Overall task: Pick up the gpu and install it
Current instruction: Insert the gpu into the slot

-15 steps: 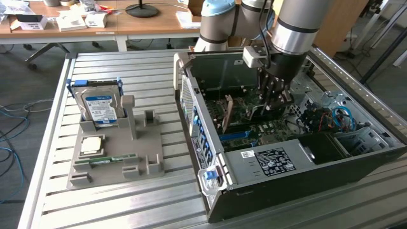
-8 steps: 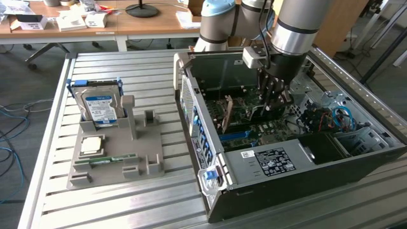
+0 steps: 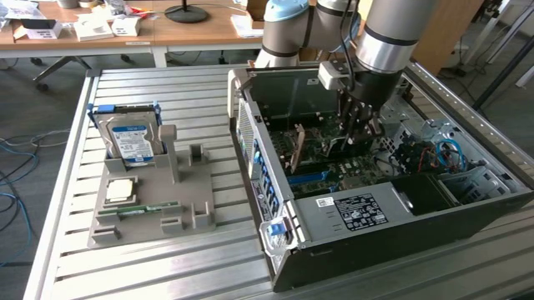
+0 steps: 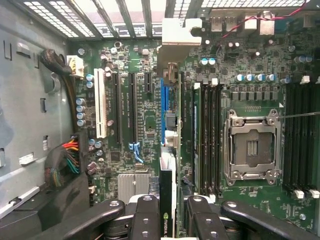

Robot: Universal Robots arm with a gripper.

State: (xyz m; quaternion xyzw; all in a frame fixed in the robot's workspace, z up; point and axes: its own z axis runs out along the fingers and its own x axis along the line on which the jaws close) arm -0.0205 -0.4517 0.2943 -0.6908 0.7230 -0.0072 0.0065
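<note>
Surface (image 3: 167,81): slatted metal, carrying 2 groups well apart. On the exterior view's left stands a grey parts holder (image 3: 196,187) with a hard drive (image 3: 132,140) upright in it. On the exterior view's right lies an open PC case (image 3: 401,231), side panel off.

Arm (image 3: 392,31): 1, reaching down into the case from above. Tool (image 3: 361,128) is low over the motherboard (image 4: 240,60).

Gpu (image 4: 167,220): in the tool, not on the holder. The wrist view catches it edge-on, a thin dark card with a green logo on its near end. Its silver bracket (image 4: 181,35) sits at the far end, by the case's rear slot openings.

Tool state: clenched on the gpu, 1 finger on each flat face of the card.

Key relation: the card's long axis runs straight away from the tool toward the rear of the case. That is parallel to the row of expansion slots. A blue slot (image 4: 163,100) shows right alongside the card's edge, same direction, no visible skew. The empty CPU socket (image 4: 251,145) lies off to the card's other side, apart from it.

Judgement: card and blue slot look lined up lengthwise. Whether the card's edge is in a slot or above it, I cannot tell.
</note>
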